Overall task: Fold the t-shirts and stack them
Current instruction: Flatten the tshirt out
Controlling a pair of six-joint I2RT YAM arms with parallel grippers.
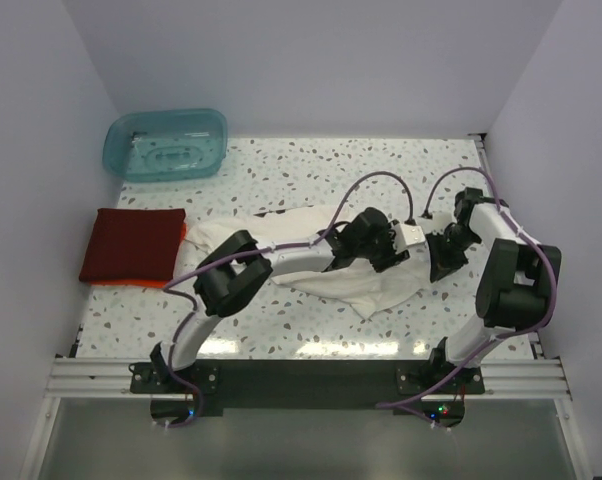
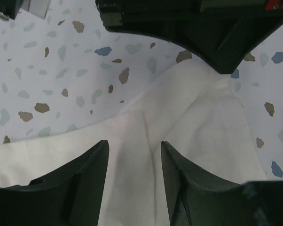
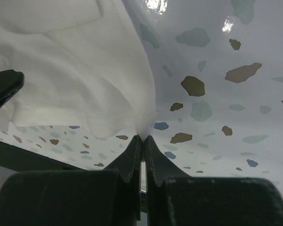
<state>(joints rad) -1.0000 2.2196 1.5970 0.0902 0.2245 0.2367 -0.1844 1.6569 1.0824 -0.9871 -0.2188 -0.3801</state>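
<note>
- From above, the arm bases (image 1: 171, 375) sit closest, bolted along the near edge. Both arms reach out over the speckled table (image 1: 311, 165) toward its right half
- The cream-white t-shirt (image 1: 366, 292) lies rumpled mid-table beneath the arms. The dark red t-shirt (image 1: 131, 245) is folded at the left edge on an orange t-shirt (image 1: 131, 284) that shows only as a thin rim, and a teal tub (image 1: 166, 145) stands in the far left corner
- The left gripper (image 1: 386, 250) and right gripper (image 1: 446, 262) are near each other over the white shirt's right end; from up here I can't read either set of jaws
- Left wrist view: the left gripper (image 2: 134, 147) has its jaws spread with nothing caught between them, over fairly flat cream-white t-shirt (image 2: 198, 117) cloth. Whether the tips touch the cloth I can't tell. Opposite it, the right gripper (image 2: 222, 66) has a corner drawn up to a point
- Right wrist view: the right gripper (image 3: 142, 139) is pressed together on a small tuft of the cream-white t-shirt (image 3: 75, 70), with the cloth fanning away from the pinch
- To my eye the step is spreading this shirt flat before folding. The left gripper should take a firm bite on an edge well away from the right one's corner, then both should draw apart evenly and low, gently enough that the thin pinch on the right doesn't slip
</note>
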